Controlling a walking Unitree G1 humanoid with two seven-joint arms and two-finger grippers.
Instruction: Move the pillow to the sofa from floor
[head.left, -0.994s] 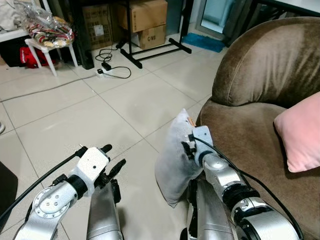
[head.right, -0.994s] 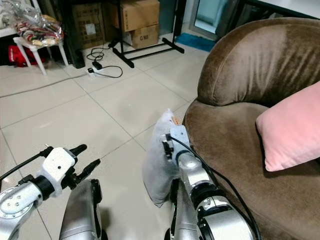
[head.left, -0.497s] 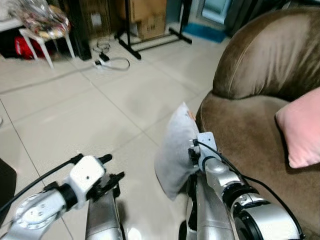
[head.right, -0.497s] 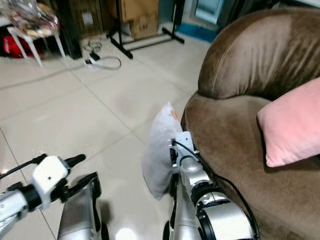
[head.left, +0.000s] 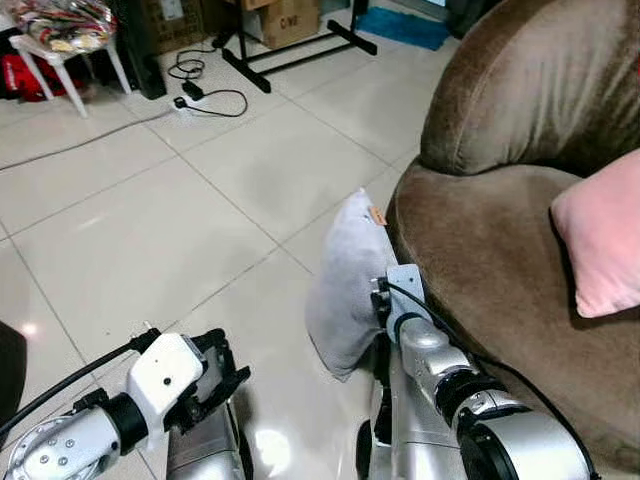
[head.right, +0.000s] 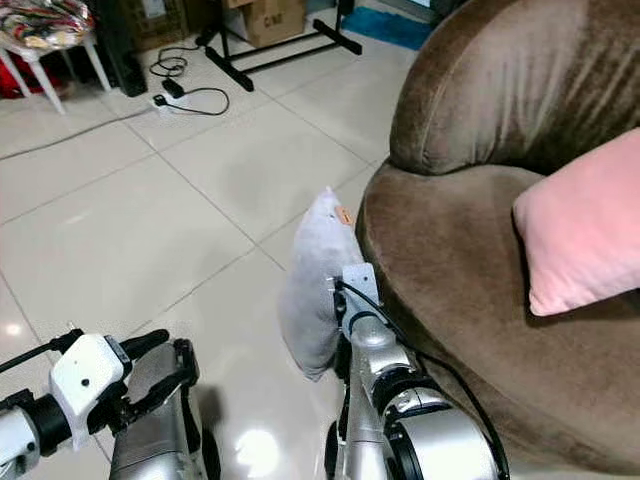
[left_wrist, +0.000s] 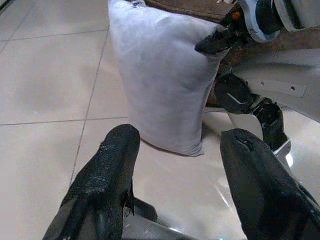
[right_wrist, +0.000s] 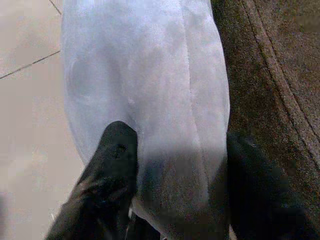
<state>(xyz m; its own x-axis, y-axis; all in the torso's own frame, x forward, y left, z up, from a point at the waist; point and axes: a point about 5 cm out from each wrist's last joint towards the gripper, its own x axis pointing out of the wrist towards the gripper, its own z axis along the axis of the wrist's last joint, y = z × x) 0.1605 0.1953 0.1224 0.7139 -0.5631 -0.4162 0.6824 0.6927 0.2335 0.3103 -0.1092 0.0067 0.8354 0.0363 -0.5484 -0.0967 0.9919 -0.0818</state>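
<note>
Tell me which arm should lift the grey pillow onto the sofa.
Right. The right gripper already straddles the grey pillow, a finger on each side, next to the sofa. The left gripper is open, low over the floor and short of the pillow, on the side away from the sofa.

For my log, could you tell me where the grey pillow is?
The grey pillow stands upright on the floor against the sofa front, right of centre, with the right gripper around its edge.

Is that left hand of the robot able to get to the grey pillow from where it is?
Probably yes. The left hand is open and faces the grey pillow across bare floor tile, with nothing between them. The right hand already straddles the pillow's edge by the sofa.
</note>
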